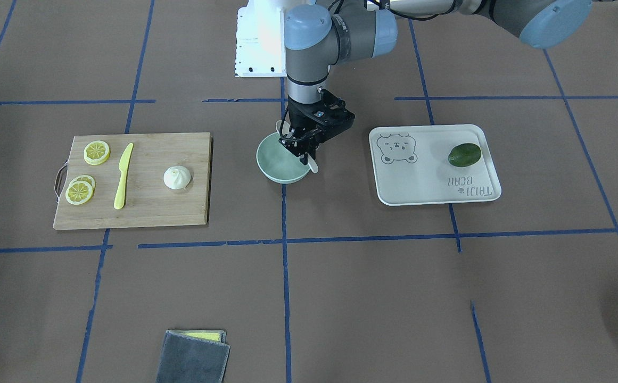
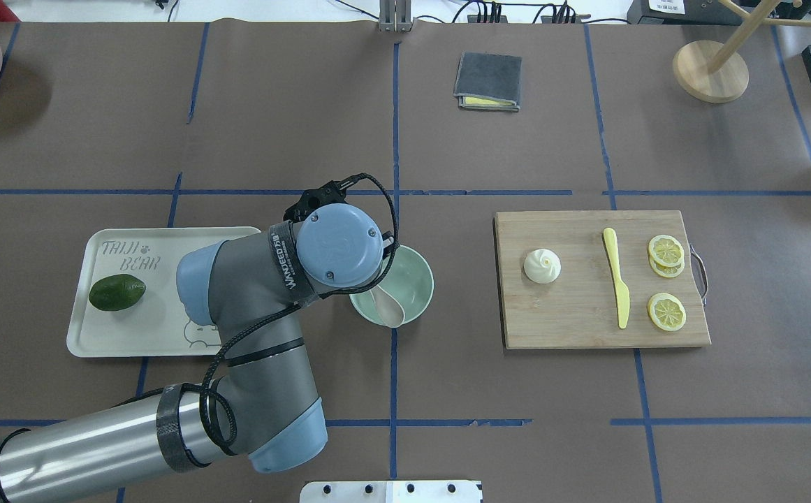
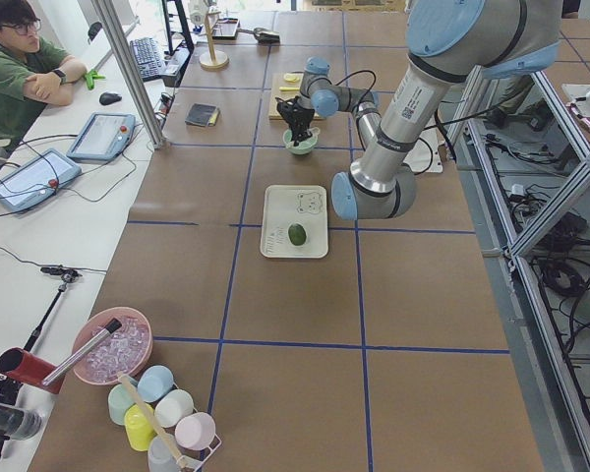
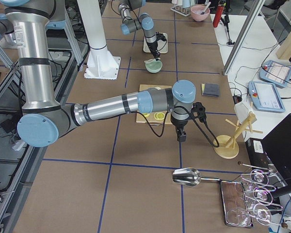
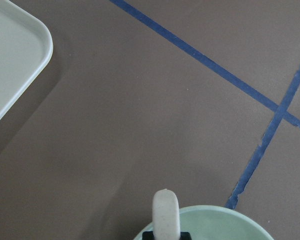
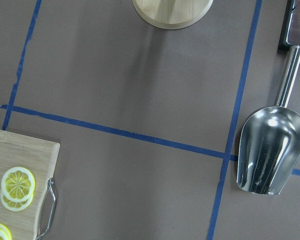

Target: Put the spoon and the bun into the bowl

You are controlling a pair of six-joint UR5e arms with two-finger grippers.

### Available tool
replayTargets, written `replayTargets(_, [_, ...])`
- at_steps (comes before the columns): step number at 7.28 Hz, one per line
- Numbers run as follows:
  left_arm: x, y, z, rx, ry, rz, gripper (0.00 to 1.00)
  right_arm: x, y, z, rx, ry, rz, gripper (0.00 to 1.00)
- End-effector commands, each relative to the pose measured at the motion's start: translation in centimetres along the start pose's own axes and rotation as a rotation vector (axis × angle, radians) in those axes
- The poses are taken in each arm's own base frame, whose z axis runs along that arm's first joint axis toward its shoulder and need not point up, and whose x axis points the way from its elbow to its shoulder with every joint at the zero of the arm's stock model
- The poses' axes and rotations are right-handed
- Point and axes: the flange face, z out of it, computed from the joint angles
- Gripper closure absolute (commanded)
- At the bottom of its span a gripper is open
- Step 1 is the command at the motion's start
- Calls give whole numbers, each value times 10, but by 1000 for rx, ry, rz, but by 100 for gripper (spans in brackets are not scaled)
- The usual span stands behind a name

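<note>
My left gripper [image 1: 305,154] hangs over the pale mint-green bowl [image 1: 271,162], shut on the pale spoon [image 1: 313,166]. The spoon's scoop lies inside the bowl [image 2: 415,276] in the overhead view, where the spoon [image 2: 388,307] leans on the near wall. In the left wrist view the spoon [image 5: 166,212] points up over the bowl's rim [image 5: 215,220]. The white pleated bun [image 2: 542,266] sits on the wooden board [image 2: 573,314], also seen in the front view [image 1: 177,177]. My right gripper [image 4: 180,136] hovers past the board's far end; I cannot tell whether it is open or shut.
A yellow knife [image 2: 617,286] and lemon slices [image 2: 666,250] lie on the board. A white bear tray [image 2: 133,339] with a dark green fruit [image 2: 117,292] is left of the bowl. A grey cloth [image 2: 488,80], a wooden stand [image 2: 710,70] and a metal scoop [image 6: 267,150] lie further off.
</note>
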Motion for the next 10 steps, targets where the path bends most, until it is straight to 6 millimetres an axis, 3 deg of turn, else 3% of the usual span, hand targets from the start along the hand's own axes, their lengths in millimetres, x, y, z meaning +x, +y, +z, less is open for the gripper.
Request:
replayTargets(1, [1,-6,6,38,-2,5,100,0,0,0,0,0,0,0])
replayTargets(3, [1,-8,12,51,-9,5,99,0,0,0,0,0,-1,0])
replayTargets(4, [2,-9,12,63,-3,33,61,-1,-1,0,0,0,-2,0])
replayTargets(5, [1,-9,10,62,-1,104,1,-1,-1,0,1,0,-3,0])
replayTargets(7, [0,-10,-2,56,16,227,0,-1,-1,-1,2,0,-2,0])
replayTargets(8, [-19,-23,-22,56,46,356,0,-4,-2,-3,7,0,-9,0])
replayTargets(10, [-50,-105,-62,93,67,651,0,-16,-3,-14,29,1,-21,0])
